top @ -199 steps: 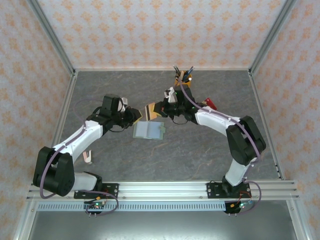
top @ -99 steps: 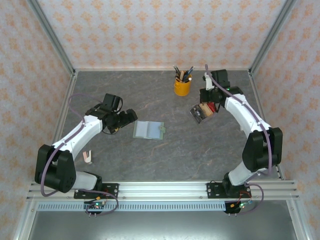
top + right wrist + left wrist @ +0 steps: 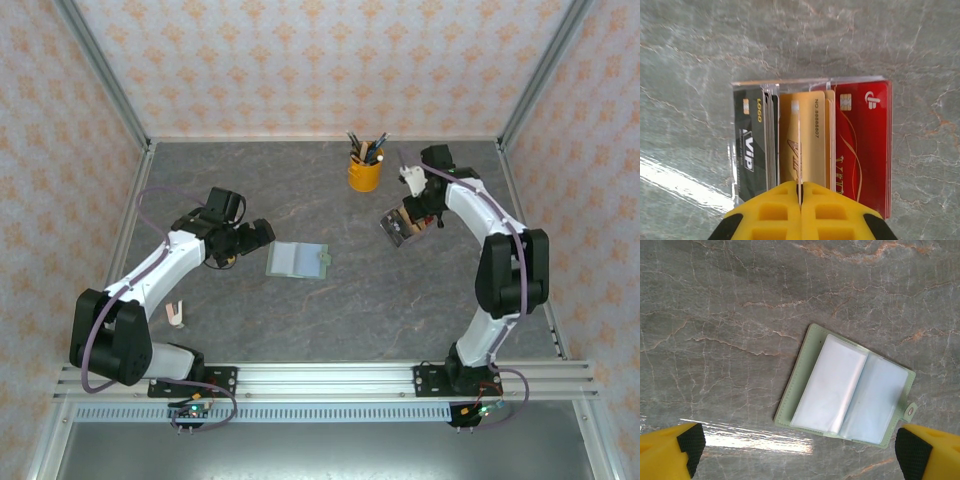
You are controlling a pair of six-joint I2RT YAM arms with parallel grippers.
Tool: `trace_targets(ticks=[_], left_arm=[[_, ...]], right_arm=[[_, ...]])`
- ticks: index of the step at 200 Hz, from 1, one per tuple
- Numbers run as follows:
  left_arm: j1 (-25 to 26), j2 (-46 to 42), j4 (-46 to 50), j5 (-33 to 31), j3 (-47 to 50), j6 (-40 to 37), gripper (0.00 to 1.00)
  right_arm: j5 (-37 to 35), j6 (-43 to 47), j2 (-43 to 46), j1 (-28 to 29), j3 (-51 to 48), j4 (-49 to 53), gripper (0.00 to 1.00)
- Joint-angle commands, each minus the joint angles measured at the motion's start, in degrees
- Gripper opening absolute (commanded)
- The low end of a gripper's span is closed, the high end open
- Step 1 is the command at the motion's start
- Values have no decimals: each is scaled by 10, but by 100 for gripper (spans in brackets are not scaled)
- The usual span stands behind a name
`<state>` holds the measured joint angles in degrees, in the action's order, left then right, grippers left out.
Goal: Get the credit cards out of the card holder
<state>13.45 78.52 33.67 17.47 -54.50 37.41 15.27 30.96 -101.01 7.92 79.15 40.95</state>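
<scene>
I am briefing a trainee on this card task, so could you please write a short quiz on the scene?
1. True or false: the card holder lies open on the table.
2. The left hand is: A) open, B) shut on the card holder, C) shut on nothing.
3. What does the right hand grip, and what is it pointed at?
Key: 1 true. 2 A. 3 A thin card, seen edge-on, pointed at a clear stand holding black, gold and red cards.
</scene>
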Motion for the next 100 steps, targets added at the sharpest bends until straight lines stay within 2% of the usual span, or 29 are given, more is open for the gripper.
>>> trace_targets(ticks=[1, 7, 52, 82, 100], left_arm=[[-4, -4, 19, -22, -10, -8, 100], [-4, -5, 19, -23, -9, -8, 100], [-4, -7, 30, -38, -13, -8, 100], [-11, -12, 54, -71, -30, -9, 100], [-16, -20, 69, -111, -43, -12, 100]], right_arm=[[-27, 23, -11, -3, 22, 13, 0], [-29, 21, -15, -3, 22, 11, 0], [-19, -4, -29, -3, 39, 8, 25], [-5, -32, 18, -5, 22, -12, 39], [-23, -80, 63, -6, -1, -47, 47]])
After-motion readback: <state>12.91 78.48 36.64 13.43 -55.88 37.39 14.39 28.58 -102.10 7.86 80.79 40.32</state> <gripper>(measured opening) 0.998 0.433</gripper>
